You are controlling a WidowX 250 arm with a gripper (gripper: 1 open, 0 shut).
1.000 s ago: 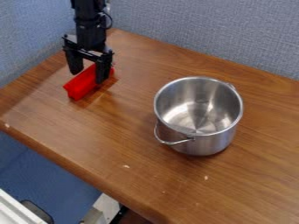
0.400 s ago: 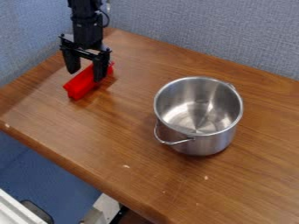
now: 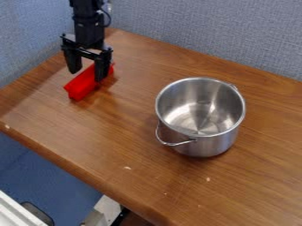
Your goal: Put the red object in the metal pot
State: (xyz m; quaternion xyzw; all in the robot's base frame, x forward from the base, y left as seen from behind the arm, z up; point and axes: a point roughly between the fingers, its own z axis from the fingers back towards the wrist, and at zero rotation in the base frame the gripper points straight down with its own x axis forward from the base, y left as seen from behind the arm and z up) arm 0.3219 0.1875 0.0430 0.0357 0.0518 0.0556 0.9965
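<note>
Black arm upright, its claw [image 3: 90, 69] pointing downward, fingers spread wide apart, one on each side.

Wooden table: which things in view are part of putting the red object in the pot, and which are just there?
Part of the job:
- red object, lying on the table
- metal pot, upright, nothing seen inside
- gripper, open over the red object

Just there:
- wooden table, the surface under both
- grey textured wall behind
</note>
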